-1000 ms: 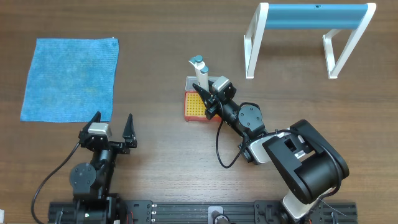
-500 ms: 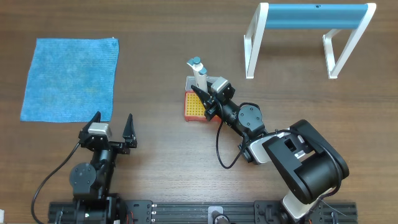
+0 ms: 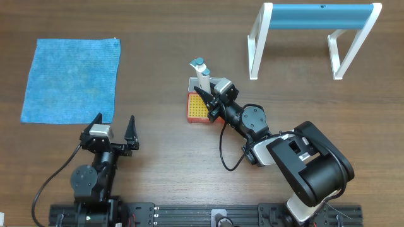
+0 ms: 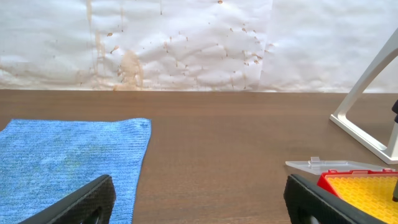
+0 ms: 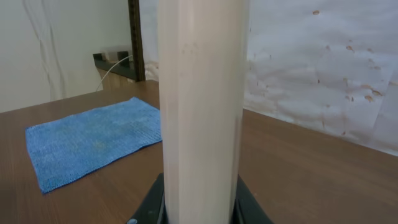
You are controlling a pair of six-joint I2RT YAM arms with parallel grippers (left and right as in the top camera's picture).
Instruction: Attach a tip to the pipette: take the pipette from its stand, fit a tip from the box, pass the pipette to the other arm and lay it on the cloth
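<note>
My right gripper [image 3: 207, 99] is clamped on the pipette [image 3: 201, 70]. Its fingers grip the lower part of the white body, and the shaft stands close to upright, with the blue-capped head rising above the hand. From the right wrist camera the pale barrel runs straight up between the two dark fingers.

The tip box [image 3: 197, 107] sits directly beneath and just beside this hand. It has red walls, a yellow rack on top and a clear lid lying open behind it. I cannot tell whether the pipette's lower end touches the rack, because the hand hides it.

The pipette stand [image 3: 315, 31], a white frame with a blue bar, is well apart from the right hand, farther out across the table [image 3: 158, 157] and off to its right side.

My left gripper [image 3: 113, 129] is raised near its base with the fingers [image 4: 87, 202] spread wide and nothing between them. The blue cloth [image 3: 71, 81] lies flat just ahead of this hand and a little to its left, with its near edge close to the fingertips. The tip box is ahead of the left hand and off to its right, well apart from it.
</note>
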